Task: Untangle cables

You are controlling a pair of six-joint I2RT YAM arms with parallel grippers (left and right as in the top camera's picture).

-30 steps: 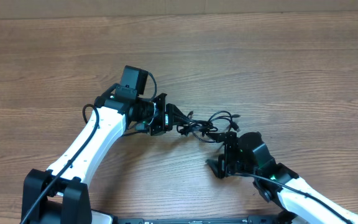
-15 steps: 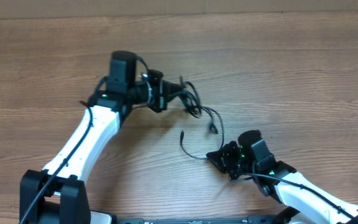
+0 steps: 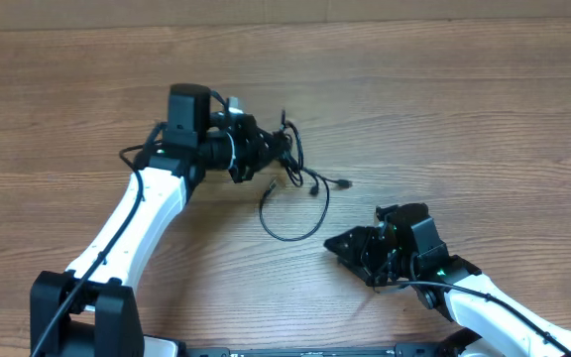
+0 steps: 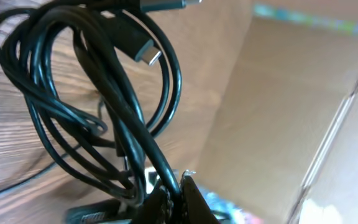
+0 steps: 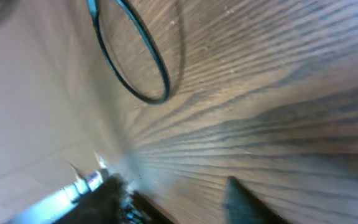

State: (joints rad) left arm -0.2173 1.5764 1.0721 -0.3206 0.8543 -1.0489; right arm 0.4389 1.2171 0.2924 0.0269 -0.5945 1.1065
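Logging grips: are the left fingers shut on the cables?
Shut: the left fingers pinch one strand of the cables between their tips.

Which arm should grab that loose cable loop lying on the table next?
Right. The right hand is empty and open beside the loop, while the left hand is shut on the cable bundle.

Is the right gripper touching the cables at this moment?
Apart. In the right wrist view, bare wood lies between the cables and the right gripper, whose jaws hold nothing.
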